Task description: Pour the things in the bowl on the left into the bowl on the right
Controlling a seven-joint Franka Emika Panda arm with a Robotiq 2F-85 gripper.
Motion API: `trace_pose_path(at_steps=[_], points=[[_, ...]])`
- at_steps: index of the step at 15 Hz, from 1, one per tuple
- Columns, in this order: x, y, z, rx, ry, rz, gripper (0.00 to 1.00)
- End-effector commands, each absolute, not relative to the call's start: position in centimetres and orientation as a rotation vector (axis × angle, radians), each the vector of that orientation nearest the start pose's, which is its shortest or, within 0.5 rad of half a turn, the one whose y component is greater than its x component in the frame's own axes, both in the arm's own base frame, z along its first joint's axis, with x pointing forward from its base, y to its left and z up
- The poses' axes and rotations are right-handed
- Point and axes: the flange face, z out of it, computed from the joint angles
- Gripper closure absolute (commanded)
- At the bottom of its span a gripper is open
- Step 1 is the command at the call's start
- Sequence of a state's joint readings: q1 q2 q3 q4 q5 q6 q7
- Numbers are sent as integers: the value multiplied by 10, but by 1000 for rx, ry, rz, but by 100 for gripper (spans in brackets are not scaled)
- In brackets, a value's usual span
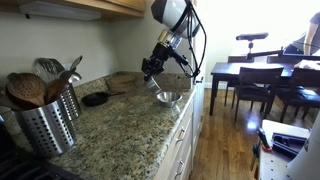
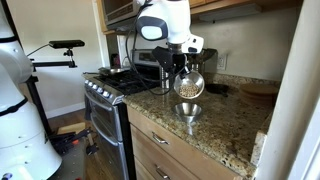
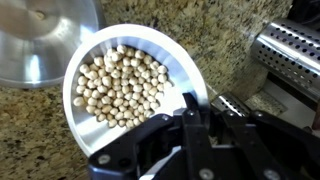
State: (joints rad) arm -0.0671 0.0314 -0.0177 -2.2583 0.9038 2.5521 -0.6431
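My gripper (image 3: 196, 102) is shut on the rim of a white bowl (image 3: 172, 62) filled with pale round beans (image 3: 120, 85). In both exterior views the gripper (image 2: 184, 64) holds this bowl (image 2: 188, 87) tilted in the air, just above an empty steel bowl (image 2: 187, 110) on the granite counter. The steel bowl also shows in the wrist view (image 3: 40, 40) at the upper left, next to the held bowl's rim, and in an exterior view (image 1: 169, 98) below the gripper (image 1: 153, 68). The beans are still inside the held bowl.
A perforated steel utensil holder (image 1: 45, 125) with wooden spoons stands on the counter and shows in the wrist view (image 3: 295, 50). A small black frying pan and a wooden board (image 1: 125, 78) lie nearby. A stove (image 2: 105, 90) adjoins the counter. The counter edge (image 1: 185, 115) is close.
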Motion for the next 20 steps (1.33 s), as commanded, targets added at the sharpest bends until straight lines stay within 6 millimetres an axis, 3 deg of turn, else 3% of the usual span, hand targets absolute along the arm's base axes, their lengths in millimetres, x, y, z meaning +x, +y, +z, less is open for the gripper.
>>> trace_pose_path(at_steps=[1, 20], points=[[548, -66, 371, -2563, 165, -608, 96], [537, -70, 362, -2478, 193, -682, 96]])
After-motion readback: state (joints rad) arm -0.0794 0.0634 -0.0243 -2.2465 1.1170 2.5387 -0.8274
